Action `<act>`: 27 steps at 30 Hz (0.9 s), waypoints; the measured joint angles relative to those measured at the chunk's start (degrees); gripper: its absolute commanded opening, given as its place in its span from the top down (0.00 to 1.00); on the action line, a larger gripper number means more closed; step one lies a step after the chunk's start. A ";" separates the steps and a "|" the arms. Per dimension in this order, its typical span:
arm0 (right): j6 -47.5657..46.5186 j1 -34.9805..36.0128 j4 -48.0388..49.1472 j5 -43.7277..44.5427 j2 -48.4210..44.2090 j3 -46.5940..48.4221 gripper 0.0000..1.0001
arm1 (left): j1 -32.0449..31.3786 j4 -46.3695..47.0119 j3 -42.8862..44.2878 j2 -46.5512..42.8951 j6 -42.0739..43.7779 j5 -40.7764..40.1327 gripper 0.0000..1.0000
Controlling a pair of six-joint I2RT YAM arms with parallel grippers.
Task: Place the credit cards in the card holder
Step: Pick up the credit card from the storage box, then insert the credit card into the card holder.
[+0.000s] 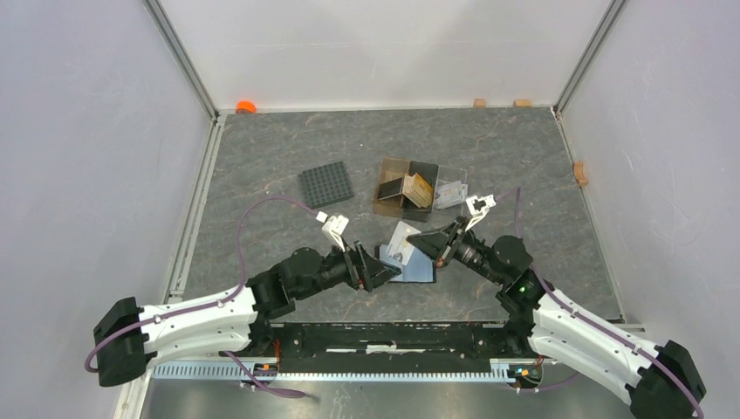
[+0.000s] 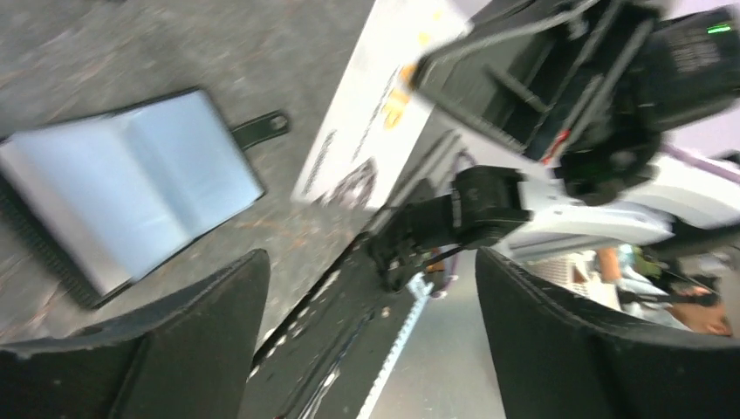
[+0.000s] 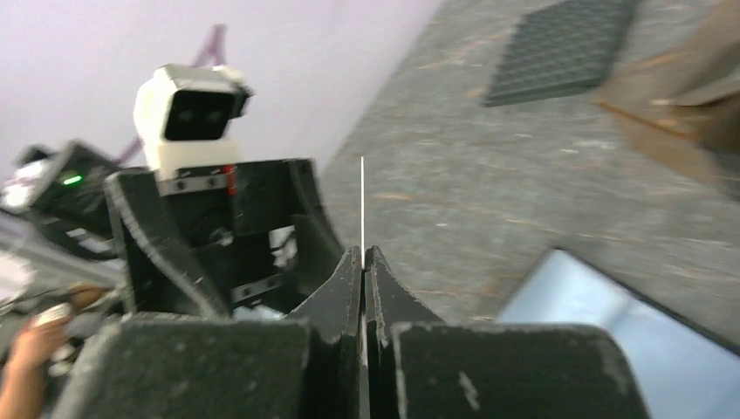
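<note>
The holder (image 2: 131,188) was pale blue-grey inside, black at the rim. The card (image 2: 366,113) near it was white with dark and orange print. Beyond the holder, the mat (image 1: 326,183) was black and gridded, the box (image 1: 397,188) translucent brown, the table (image 1: 524,175) veined grey. My right gripper (image 3: 363,255) was black.

light: even, bright | shadows: soft | wrist views: motion-blurred, perhaps defocused

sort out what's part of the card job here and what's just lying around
Job:
- white card, pinched in the right gripper
- card holder, lying open
- left gripper, open
- probably the whitish cards in the clear tray

Lying about:
- gridded mat
- brown box
- orange piece
</note>
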 measured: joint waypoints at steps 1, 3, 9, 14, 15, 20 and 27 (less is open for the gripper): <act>-1.33 -0.79 -2.71 0.85 0.04 0.85 1.00 | 0.11 -3.87 1.09 0.26 0.31 -1.07 0.02; -3.80 -3.52 -7.48 1.73 0.66 2.10 1.00 | 0.44 -11.41 4.28 2.12 1.16 -2.40 0.01; -5.35 -11.47 -10.45 -1.55 5.92 -0.02 1.00 | 2.19 -24.22 10.88 10.32 4.39 -4.17 0.00; -5.09 -13.97 -9.62 -5.03 10.27 -4.35 1.00 | 10.19 -26.10 10.29 17.20 6.23 -0.70 0.00; -4.81 -14.34 -9.09 -5.68 10.95 -5.31 1.00 | 11.47 -26.01 10.10 18.69 6.47 0.07 0.00; -3.52 -15.54 -5.22 -8.22 13.68 -8.55 1.00 | 12.81 -24.96 9.68 23.63 7.67 3.43 0.04; -0.42 -16.37 3.21 -10.80 18.69 -10.25 1.00 | 14.51 -21.33 9.75 28.13 9.73 4.07 0.14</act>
